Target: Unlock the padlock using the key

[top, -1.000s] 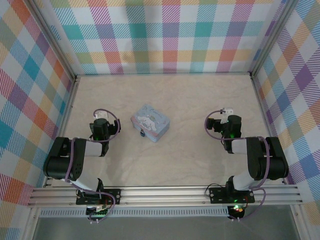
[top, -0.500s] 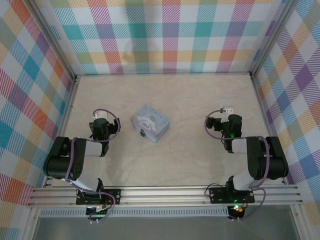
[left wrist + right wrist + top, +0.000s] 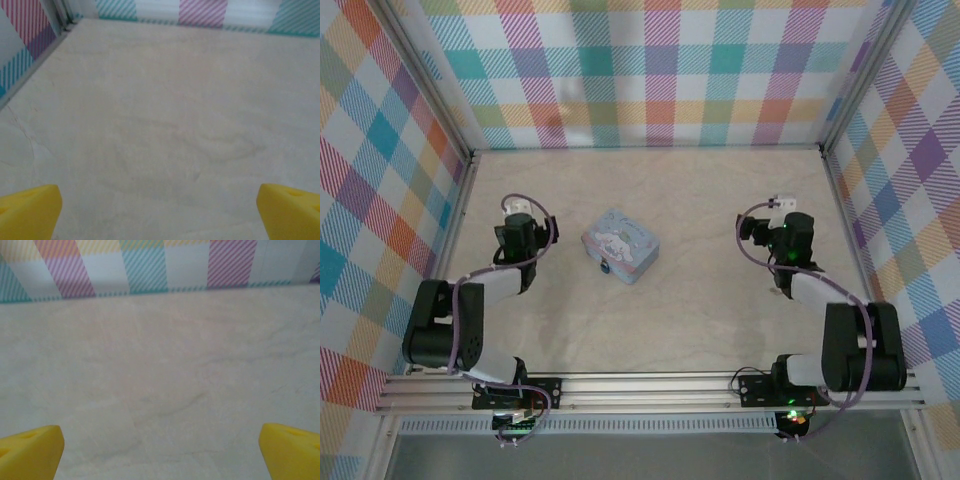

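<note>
Both my arms have stretched up-frame, left claw [image 3: 517, 212] and right claw [image 3: 782, 208] gaping wide and empty, ready, I judge, to reach. The padlock [image 3: 606, 267] sits centre-frame at the lower edge of the tin [image 3: 625, 243].

The pale-blue tin [image 3: 621, 245] stands midway on the tabletop [image 3: 720, 180], between the left gripper [image 3: 160, 212] and the right gripper [image 3: 160, 450] and well apart from both. Ahead of each, the surface lies bare up to the checked walls [image 3: 650, 80].
</note>
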You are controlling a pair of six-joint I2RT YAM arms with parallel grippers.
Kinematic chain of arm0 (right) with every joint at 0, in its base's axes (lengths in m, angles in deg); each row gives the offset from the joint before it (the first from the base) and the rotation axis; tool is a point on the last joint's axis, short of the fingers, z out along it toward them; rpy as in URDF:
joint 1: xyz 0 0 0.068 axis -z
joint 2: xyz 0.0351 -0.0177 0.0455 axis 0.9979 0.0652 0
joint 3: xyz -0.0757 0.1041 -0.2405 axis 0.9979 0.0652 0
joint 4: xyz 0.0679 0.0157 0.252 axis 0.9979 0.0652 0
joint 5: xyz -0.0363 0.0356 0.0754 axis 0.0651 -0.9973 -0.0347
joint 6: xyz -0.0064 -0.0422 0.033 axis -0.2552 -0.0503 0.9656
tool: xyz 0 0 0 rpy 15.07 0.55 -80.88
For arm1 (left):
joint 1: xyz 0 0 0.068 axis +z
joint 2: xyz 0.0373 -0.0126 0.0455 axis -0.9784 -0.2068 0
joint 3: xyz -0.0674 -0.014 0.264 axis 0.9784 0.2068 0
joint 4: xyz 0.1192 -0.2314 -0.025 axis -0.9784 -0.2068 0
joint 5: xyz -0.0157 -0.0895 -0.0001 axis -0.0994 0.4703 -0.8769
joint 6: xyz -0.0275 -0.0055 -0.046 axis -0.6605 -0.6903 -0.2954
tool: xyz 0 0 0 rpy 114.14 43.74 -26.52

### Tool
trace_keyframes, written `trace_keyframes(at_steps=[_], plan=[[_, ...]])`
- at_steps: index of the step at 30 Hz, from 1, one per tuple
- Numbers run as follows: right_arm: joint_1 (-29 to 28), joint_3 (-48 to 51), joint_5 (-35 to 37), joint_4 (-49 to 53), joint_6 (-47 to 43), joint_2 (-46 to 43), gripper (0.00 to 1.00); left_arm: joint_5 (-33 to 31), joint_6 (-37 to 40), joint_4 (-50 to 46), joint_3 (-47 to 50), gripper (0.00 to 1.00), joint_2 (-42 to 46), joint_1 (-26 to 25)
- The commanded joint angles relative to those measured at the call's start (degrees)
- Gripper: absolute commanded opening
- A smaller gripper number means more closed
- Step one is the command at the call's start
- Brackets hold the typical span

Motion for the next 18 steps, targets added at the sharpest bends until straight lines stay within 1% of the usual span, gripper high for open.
trace_keyframes(at_steps=[1,2,3,4,5,6,7,8,10,12,15,18], plan=[[0.33,-2.73,-2.16,8.62,4.5,-5.15,1.0,-0.82,-3.16,-8.53,-2.89,1.0,4.69,-0.49],[0.37,-3.4,-3.05,10.49,6.35,-6.74,1.0,1.35,-4.64,-9.19,-3.63,1.0,5.86,-0.14],[0.37,-4.34,-3.34,13.26,10.6,-8.62,1.0,4.21,-8.45,-10.58,-5.07,1.0,6.86,0.58],[0.39,-5.65,-1.23,18.33,17.99,-9.96,1.0,6.3,-14.78,-13.75,-7.28,1.0,7.26,1.51],[0.36,-7.17,3.06,25.51,27.38,-11.0,1.0,10.16,-19.33,-18.02,-9.91,1.0,6.89,2.6],[0.6,-7.79,4.66,29.32,33.25,-11.27,0.99,15.67,-21.02,-20.1,-12.57,1.0,6.01,3.59],[1.3,-7.39,-1.65,27.96,32.38,-11.16,1.0,21.51,-22.08,-21.98,-15.01,1.0,4.5,4.1],[1.23,-7.17,-7.32,27.3,31.51,-10.82,1.0,26.03,-22.62,-23.4,-17.15,1.0,2.74,4.18],[1.02,-7.25,-13.99,27.94,33.3,-10.56,1.0,33.93,-22.96,-25.75,-20.65,1.0,-0.81,4.12],[0.1,-6.22,-17.26,28.07,34.87,-11.52,1.0,38.94,-22.98,-28.26,-23.29,1.0,-4.08,3.67],[-2.43,-4.96,-19.54,29.62,36.33,-13.91,1.0,43.45,-21.48,-31.52,-25.74,1.0,-8.25,2.2],[-5.6,-4.61,-20.09,32.95,37.32,-15.47,1.0,47.39,-19.45,-35.73,-28.63,0.95,-12.7,-0.14]])
